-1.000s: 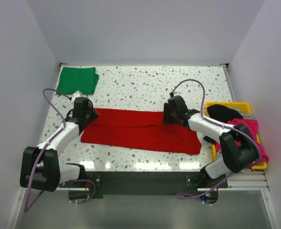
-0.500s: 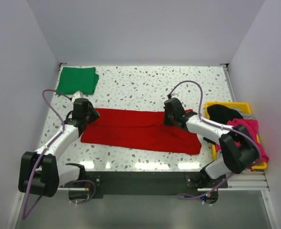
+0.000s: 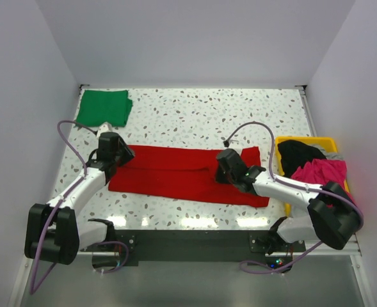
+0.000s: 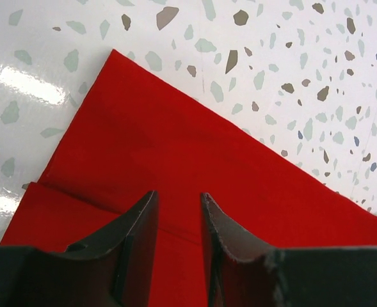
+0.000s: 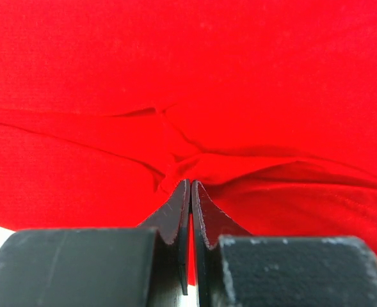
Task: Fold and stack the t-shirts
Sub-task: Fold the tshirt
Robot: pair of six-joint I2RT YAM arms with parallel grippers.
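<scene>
Red t-shirt [image 3: 175, 173] lies as a long band on the tabletop [image 3: 194, 115]. Right tool [image 5: 191, 187] pinches its upper fold; left tool [image 4: 177, 199] gapes over the left corner. Folding step; next likely needs a left grasp, then a joint lift.

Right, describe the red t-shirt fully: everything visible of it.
The red t-shirt is plain, bright red soft cloth. It is folded into a long band lying flat across the speckled table, with layered edges showing at its left end. The right gripper is shut on a pinched ridge right of its middle, puckering the cloth. The left gripper sits open over its left end; contact there is unclear.
</scene>
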